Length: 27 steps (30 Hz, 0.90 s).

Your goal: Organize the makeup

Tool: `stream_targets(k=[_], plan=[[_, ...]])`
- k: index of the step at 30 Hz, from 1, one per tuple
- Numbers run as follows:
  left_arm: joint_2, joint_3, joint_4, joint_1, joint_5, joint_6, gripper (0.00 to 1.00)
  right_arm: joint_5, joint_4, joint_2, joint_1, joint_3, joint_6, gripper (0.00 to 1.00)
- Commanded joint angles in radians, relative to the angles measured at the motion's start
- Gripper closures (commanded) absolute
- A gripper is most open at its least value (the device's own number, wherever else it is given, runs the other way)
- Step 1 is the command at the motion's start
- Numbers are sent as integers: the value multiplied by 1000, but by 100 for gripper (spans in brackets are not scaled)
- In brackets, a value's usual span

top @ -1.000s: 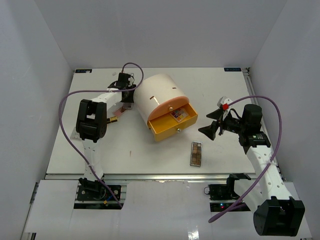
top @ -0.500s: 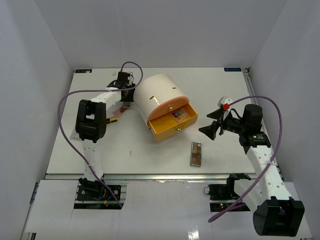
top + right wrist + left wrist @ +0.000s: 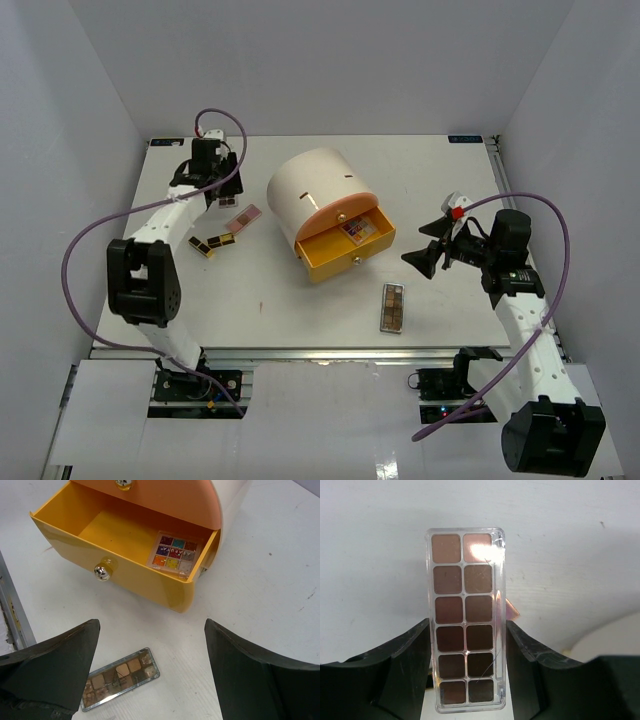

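Brown palette point(image 3: 465, 580) clamped in left hand point(image 3: 466, 645), right hand point(image 3: 151, 630) apart, hovering beside yellow drawer point(image 3: 140, 582)

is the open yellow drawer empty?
No, the right wrist view shows a small multicolour palette lying flat inside the yellow drawer, at the right end.
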Motion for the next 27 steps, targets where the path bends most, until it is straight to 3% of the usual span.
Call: stream_targets(k=[1, 6, 12, 17, 20, 27], plan=[[-269, -119, 37, -13, 73, -72, 84, -23, 33, -23, -10, -12, 4, 9], [-500, -221, 52, -156, 87, -20, 88, -30, 33, -34, -22, -17, 1, 9], [-686, -248, 62, -470, 84, 59, 89, -29, 34, -35, -38, -20, -6, 9], [-625, -238, 66, -734, -86, 150, 89, -33, 33, -30, -56, -24, -12, 9], [-525, -208, 71, -863, -269, 202, 88, -45, 35, -30, -74, -26, -12, 9], [-361, -146, 102, -979, -533, 346, 86, -67, 36, -27, -95, -29, -9, 9]])
